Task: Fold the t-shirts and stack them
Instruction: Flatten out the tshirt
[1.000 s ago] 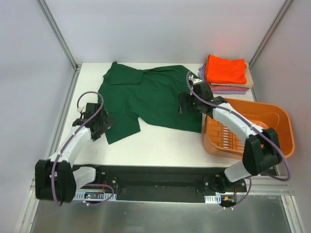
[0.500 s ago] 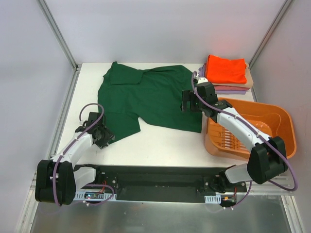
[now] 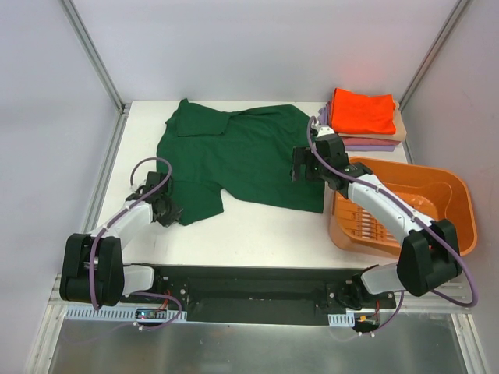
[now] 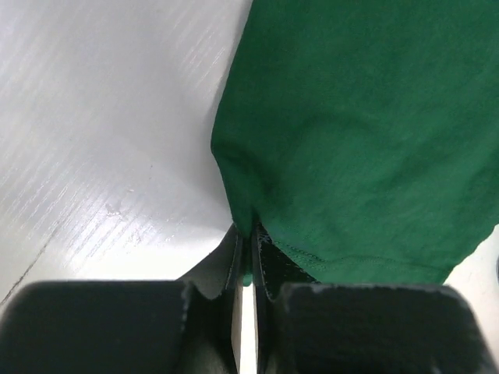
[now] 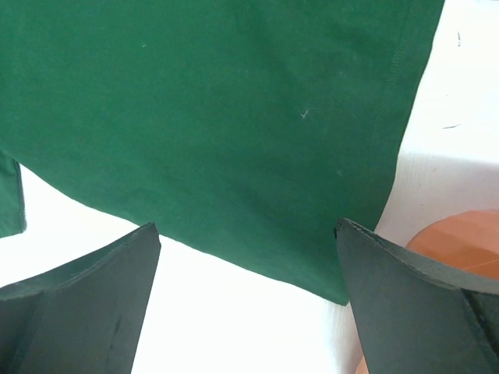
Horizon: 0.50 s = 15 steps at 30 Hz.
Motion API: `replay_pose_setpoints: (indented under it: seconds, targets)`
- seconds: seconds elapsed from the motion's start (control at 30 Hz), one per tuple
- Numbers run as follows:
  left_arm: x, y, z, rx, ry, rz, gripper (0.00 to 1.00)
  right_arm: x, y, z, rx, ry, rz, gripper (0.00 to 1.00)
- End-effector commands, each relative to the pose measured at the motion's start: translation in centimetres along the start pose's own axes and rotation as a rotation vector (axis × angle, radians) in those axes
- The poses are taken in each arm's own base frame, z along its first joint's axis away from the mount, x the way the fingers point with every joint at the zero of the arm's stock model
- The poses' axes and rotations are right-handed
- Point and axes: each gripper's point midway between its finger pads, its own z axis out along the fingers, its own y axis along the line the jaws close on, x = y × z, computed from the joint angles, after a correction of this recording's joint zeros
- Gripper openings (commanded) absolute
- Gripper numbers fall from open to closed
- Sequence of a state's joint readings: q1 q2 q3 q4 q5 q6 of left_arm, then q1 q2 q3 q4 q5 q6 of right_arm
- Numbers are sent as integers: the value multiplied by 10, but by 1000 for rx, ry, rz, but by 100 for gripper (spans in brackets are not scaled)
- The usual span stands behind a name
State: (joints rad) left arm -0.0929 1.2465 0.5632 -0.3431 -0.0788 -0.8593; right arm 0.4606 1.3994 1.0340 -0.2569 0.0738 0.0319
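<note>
A large dark green t-shirt [image 3: 234, 156] lies spread across the white table. My left gripper [image 3: 167, 210] is shut on the shirt's near left corner; in the left wrist view its jaws pinch the green cloth [image 4: 327, 140] at the hem. My right gripper [image 3: 304, 165] hovers open over the shirt's right edge, with the green fabric [image 5: 218, 109] and its hem showing between the spread fingers [image 5: 86, 296]. A folded stack sits at the back right: an orange shirt [image 3: 362, 111] on top, then a tan one [image 3: 400, 127], with a lavender shirt [image 3: 366, 144] at the bottom.
An orange plastic basket [image 3: 405, 204] stands at the right, just beside my right arm; its rim [image 5: 460, 241] shows in the right wrist view. White walls and metal rails [image 3: 93, 54] bound the table on the left, back and right.
My left gripper moved in to the shirt's near left corner and shut on it. My right gripper stayed almost in place over the shirt's right edge, still open.
</note>
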Motion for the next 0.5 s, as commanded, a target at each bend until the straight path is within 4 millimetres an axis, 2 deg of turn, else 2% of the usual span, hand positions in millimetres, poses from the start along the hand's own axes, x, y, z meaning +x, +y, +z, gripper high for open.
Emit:
replay_pose_setpoints:
  seconds: [0.0, 0.07, 0.13, 0.27, 0.4, 0.47]
  targets:
    - [-13, 9, 0, -68, -61, 39, 0, -19, -6, -12, 26, -89, 7, 96]
    - [-37, 8, -7, -90, -166, 13, 0, -18, 4, -14, -30, -88, -16, 96]
    - [-64, 18, -14, -134, -262, -64, 0, -13, 21, -16, -123, -62, -77, 96]
    - [-104, 27, -26, -148, -330, -194, 0, 2, 42, -16, -157, -9, -200, 96]
    - [-126, 45, -37, -199, -394, -269, 0, 21, 70, -17, -204, 53, -296, 96]
    - [-128, 54, -42, -196, -402, -309, 0, 34, 77, -15, -193, 91, -332, 96]
